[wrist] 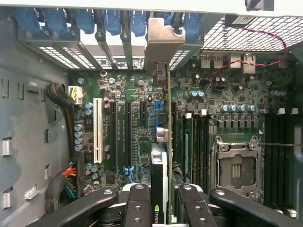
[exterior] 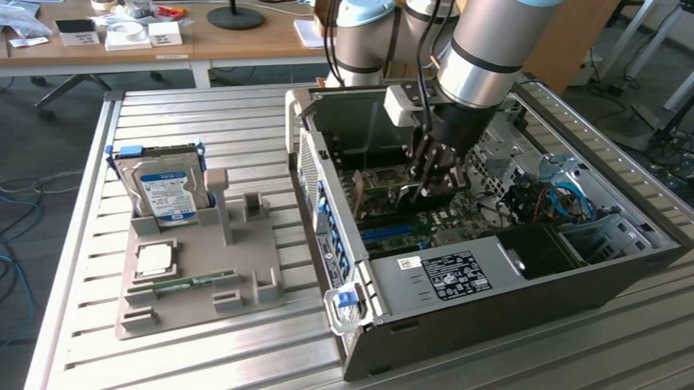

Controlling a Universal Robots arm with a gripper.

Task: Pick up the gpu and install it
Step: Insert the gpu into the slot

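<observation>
My gripper [exterior: 431, 185] reaches down into the open computer case [exterior: 325, 171], just above the motherboard [exterior: 434, 227]. In the wrist view the gpu [wrist: 168, 142] appears edge-on as a thin green board with a dark face. Its pale metal end bracket [wrist: 163, 45] sits against the rear slot openings of the case. The gripper [wrist: 164, 208] is shut on the gpu, with a black finger [wrist: 137, 205] on either side of the card. The card stands upright over the black expansion slots [wrist: 128, 135], next to the blue slot; I cannot tell whether it is fully seated.
On the exterior view's left, a grey fixture tray [exterior: 244, 280] holds a hard drive [exterior: 162, 191], a CPU [exterior: 155, 260] and a RAM stick [exterior: 184, 284]. The power supply [exterior: 456, 272] fills the case's near end. The CPU socket [wrist: 235, 168], a white slot [wrist: 98, 130] and cables [wrist: 66, 179] surround the card.
</observation>
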